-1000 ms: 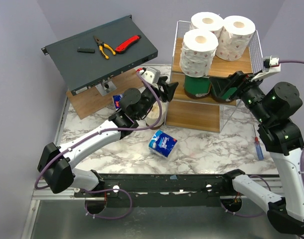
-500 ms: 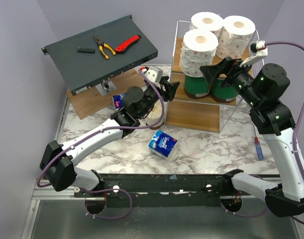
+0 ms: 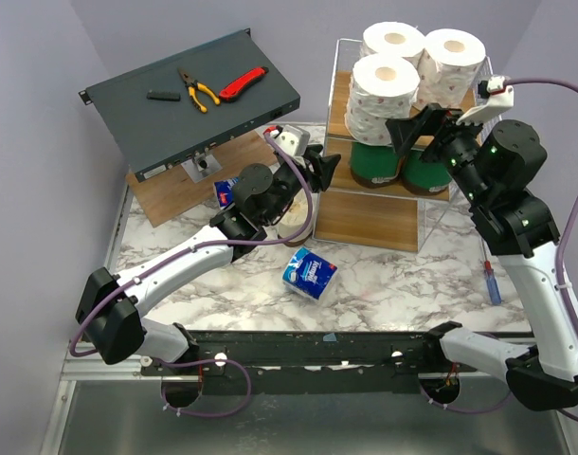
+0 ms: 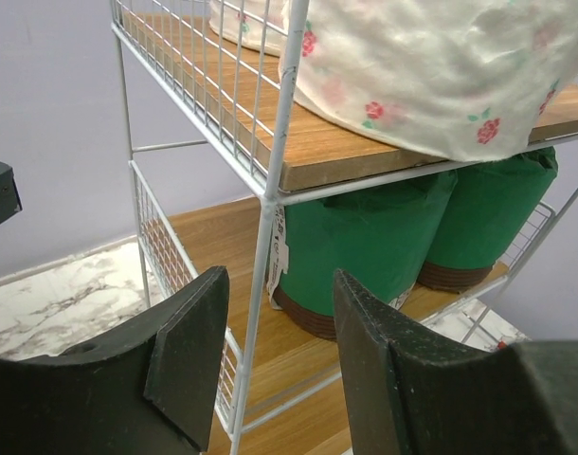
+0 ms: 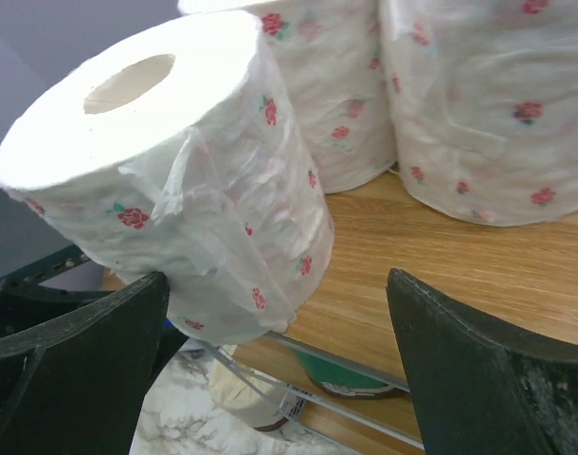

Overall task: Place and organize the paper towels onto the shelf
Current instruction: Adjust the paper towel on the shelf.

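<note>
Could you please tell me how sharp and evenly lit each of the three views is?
Top external: sharp, evenly lit, only soft shadows on the marble table. Left wrist: the shelf is crisp, the left gripper's fingers close, dark and blurred. Right wrist: the rose-print roll has a nearly washed-out top; the right gripper's fingers are dark silhouettes.

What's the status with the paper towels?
right gripper open, facing front rose-print roll at top front edge of shelf. left gripper open, empty, beside shelf post. blue pack on table.
</note>
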`<act>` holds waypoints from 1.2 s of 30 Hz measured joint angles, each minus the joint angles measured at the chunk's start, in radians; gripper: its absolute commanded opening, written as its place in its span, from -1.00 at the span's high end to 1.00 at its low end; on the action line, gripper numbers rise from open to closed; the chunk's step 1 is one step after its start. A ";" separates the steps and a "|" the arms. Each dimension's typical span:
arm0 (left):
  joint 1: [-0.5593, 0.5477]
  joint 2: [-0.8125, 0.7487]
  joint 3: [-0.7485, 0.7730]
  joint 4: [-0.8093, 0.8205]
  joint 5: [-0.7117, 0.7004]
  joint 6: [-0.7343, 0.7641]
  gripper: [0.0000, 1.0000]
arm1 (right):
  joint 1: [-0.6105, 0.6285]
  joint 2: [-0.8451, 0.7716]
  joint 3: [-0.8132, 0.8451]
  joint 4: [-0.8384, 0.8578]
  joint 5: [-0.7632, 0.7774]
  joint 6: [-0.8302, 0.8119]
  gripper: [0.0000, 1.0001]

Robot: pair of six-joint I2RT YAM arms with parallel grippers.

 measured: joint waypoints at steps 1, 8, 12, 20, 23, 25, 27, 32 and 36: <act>0.000 0.000 0.000 0.000 0.000 0.000 0.00 | 0.001 -0.004 0.000 -0.005 0.027 -0.002 -0.99; 0.000 0.000 -0.001 0.000 0.008 0.000 0.00 | 0.001 -0.032 0.000 -0.030 0.201 -0.011 -0.99; 0.000 0.000 -0.004 0.001 0.013 0.000 0.00 | 0.001 -0.039 0.000 -0.030 0.287 -0.021 -0.99; 0.000 0.000 -0.014 0.001 0.019 0.000 0.00 | 0.001 -0.072 0.002 -0.030 0.286 -0.054 -1.00; 0.000 0.000 -0.014 0.001 0.019 0.000 0.00 | 0.001 -0.072 0.080 -0.046 0.182 -0.055 -0.99; 0.000 0.000 -0.014 0.001 0.019 0.000 -0.01 | 0.001 -0.048 0.174 -0.052 0.117 -0.055 -0.99; 0.000 -0.002 -0.016 0.000 0.019 0.000 -0.01 | 0.001 -0.023 0.269 -0.053 0.059 -0.053 -1.00; 0.000 -0.006 -0.023 0.001 0.018 -0.002 -0.01 | 0.001 0.033 0.398 -0.053 -0.058 -0.029 -0.99; 0.000 -0.009 -0.026 0.000 0.018 -0.006 -0.01 | 0.001 0.085 0.409 -0.069 -0.099 -0.011 -1.00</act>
